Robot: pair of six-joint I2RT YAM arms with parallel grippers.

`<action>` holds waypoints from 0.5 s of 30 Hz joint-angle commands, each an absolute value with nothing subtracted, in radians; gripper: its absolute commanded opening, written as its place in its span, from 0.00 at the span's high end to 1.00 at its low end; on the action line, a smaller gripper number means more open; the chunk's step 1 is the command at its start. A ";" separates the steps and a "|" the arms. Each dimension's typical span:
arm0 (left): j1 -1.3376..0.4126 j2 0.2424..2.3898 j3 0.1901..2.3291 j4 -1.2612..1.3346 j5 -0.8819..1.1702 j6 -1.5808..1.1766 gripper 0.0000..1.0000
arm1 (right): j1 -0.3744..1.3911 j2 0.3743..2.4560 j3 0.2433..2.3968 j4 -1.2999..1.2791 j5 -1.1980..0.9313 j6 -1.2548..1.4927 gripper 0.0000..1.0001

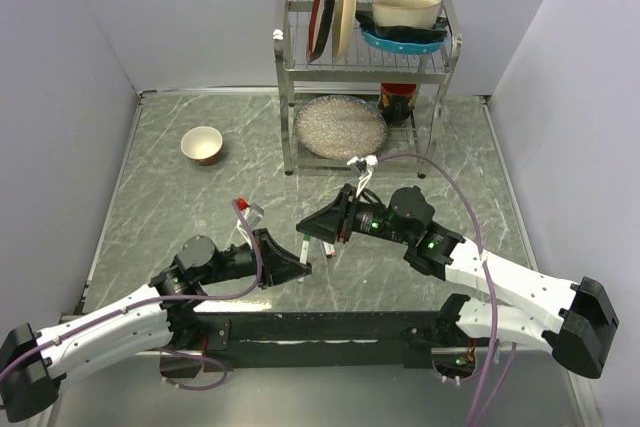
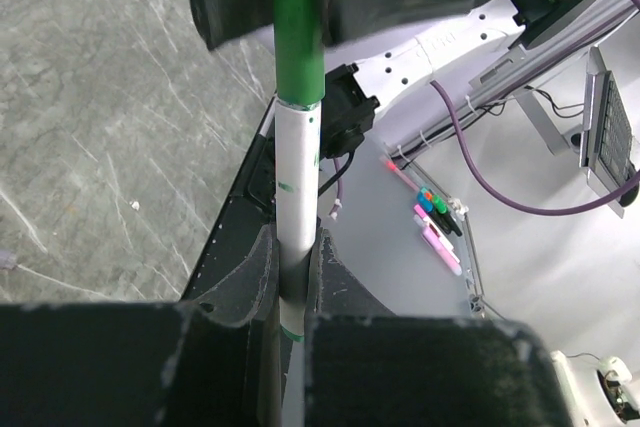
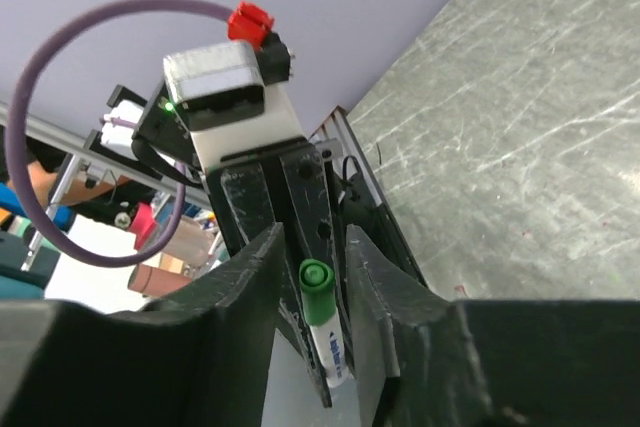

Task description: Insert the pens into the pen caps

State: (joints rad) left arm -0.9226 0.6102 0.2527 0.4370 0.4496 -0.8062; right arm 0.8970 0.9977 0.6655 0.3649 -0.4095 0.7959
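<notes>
My left gripper (image 2: 297, 247) is shut on the lower barrel of a white pen (image 2: 297, 177) and holds it upright above the table. A green cap (image 2: 298, 37) sits on the pen's top end. My right gripper (image 3: 312, 237) is open, with a finger on each side of the green cap (image 3: 316, 287) and a small gap either side. In the top view the two grippers meet at the table's middle, left (image 1: 292, 267) and right (image 1: 318, 227), with the pen (image 1: 303, 247) between them. A second white pen with a red end (image 1: 327, 246) lies just beside the right gripper.
A metal dish rack (image 1: 290, 67) stands at the back with plates, a pan and a bowl on top. A glass plate (image 1: 339, 127) and a red mug (image 1: 398, 102) are on its lower shelf. A small bowl (image 1: 202, 144) stands at the back left.
</notes>
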 commanded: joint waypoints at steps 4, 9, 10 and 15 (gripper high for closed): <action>-0.919 0.632 0.281 0.526 0.448 -0.784 0.99 | 0.943 0.966 0.617 0.425 -0.417 0.798 0.79; -0.919 0.641 0.308 0.460 0.338 -0.759 0.99 | 0.976 0.945 0.565 0.400 -0.440 0.767 1.00; -0.920 0.647 0.324 0.437 0.328 -0.747 0.99 | 0.979 0.939 0.537 0.406 -0.449 0.764 1.00; -0.897 0.687 0.391 0.416 0.331 -0.727 0.99 | 0.996 0.908 0.477 0.410 -0.477 0.750 1.00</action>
State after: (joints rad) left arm -0.9360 0.6662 0.2947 0.3428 0.4438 -0.7643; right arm 0.9417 0.9371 0.5270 0.4290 -0.3515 0.7639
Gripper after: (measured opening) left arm 0.089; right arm 0.159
